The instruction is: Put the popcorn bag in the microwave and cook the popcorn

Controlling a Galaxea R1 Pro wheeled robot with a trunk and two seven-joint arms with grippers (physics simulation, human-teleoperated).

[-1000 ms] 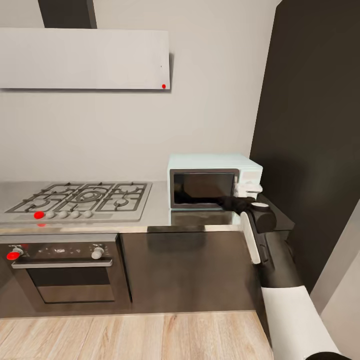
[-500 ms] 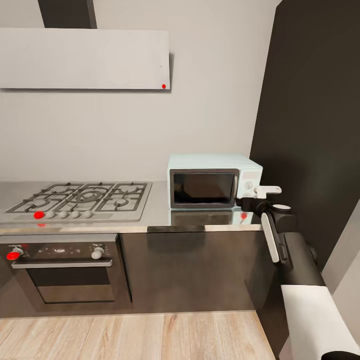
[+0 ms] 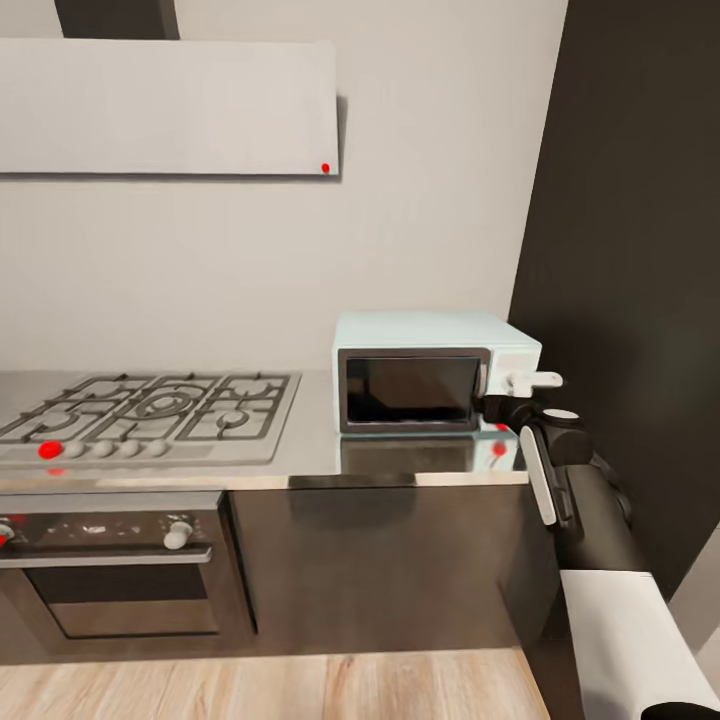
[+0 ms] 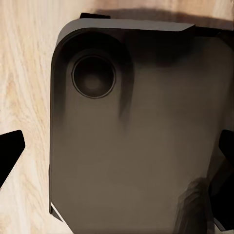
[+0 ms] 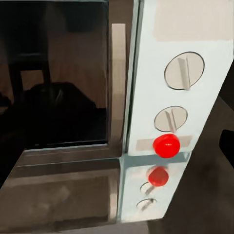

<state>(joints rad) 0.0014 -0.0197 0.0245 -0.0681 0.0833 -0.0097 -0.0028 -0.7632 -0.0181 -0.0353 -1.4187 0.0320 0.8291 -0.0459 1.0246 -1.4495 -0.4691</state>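
Two white knobs (image 5: 176, 93) sit before our right gripper (image 3: 532, 381), apparently unclenched, so we should aim squarely at the microwave's (image 3: 430, 372) red button (image 5: 166, 145).

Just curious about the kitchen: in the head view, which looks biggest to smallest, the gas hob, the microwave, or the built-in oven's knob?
1. gas hob
2. microwave, though it sits no nearer, so the ranking seems fair
3. oven knob

Mint microwave (image 3: 432, 375), door shut, on countertop (image 3: 310, 440)
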